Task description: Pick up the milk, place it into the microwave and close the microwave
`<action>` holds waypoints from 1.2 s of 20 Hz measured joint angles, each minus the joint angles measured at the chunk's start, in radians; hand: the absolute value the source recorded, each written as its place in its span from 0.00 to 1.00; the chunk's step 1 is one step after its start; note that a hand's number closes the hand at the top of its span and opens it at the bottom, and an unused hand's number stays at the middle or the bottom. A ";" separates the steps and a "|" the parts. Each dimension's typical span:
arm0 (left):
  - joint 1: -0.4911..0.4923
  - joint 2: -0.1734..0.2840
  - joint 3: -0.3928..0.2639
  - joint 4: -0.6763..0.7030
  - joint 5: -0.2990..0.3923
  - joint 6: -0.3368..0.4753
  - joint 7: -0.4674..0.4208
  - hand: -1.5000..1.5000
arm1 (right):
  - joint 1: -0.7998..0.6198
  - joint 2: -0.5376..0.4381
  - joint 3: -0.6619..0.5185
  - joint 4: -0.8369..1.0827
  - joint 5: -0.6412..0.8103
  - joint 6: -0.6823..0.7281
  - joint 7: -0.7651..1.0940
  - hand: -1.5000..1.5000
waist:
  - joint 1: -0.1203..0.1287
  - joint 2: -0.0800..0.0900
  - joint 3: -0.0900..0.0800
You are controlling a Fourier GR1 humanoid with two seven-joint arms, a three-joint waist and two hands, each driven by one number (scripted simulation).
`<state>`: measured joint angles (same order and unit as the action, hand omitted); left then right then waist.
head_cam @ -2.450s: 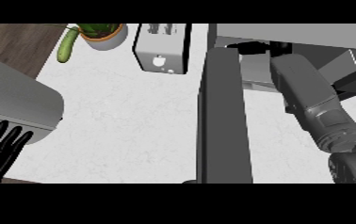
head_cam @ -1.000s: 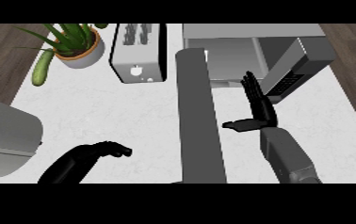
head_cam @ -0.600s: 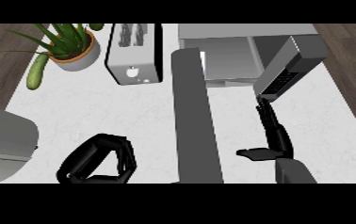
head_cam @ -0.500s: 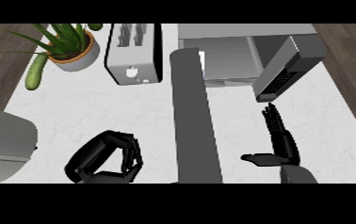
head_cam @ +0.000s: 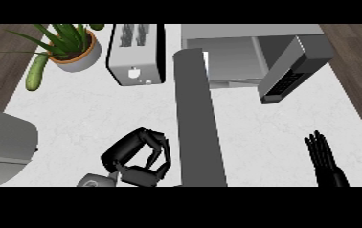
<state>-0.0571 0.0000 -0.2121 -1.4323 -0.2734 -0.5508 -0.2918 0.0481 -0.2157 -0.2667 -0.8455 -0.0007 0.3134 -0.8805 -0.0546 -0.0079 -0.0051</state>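
Microwave [head_cam: 233, 59] door [head_cam: 293, 69] stands open, at the centre. Left hand should swing it fully shut. Left hand [head_cam: 138, 157] is curled, empty.

White speckled stone-look desk [head_cam: 84, 112], matt; brushed-metal silver toaster [head_cam: 134, 54]; smooth grey metal microwave [head_cam: 233, 54]; terracotta pot [head_cam: 74, 62]; dark wood floor [head_cam: 14, 54].

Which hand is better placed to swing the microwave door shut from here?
Likely the left hand: curled, it sits just left of the open microwave door. The right hand is open, off to the right of the door.
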 measured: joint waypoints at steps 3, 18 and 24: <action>-0.017 0.001 -0.082 0.066 -0.010 0.092 -0.054 1.00 | 0.091 -0.021 0.011 -0.131 -0.049 0.046 0.033 0.00 | -0.001 0.002 0.000; -0.229 0.018 -0.573 0.263 0.250 0.560 0.041 1.00 | 0.320 -0.078 0.124 -0.681 -0.289 0.189 0.239 0.00 | -0.030 0.011 0.001; -0.334 0.033 -0.697 0.295 0.363 0.758 0.079 1.00 | 0.343 -0.112 0.162 -0.836 -0.358 0.226 0.323 0.00 | -0.061 0.018 0.000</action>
<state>-0.3915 0.0330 -0.9096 -1.1372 0.0892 0.2074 -0.2130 0.3910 -0.3272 -0.1043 -1.6820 -0.3585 0.5394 -0.5578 -0.1152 0.0099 -0.0046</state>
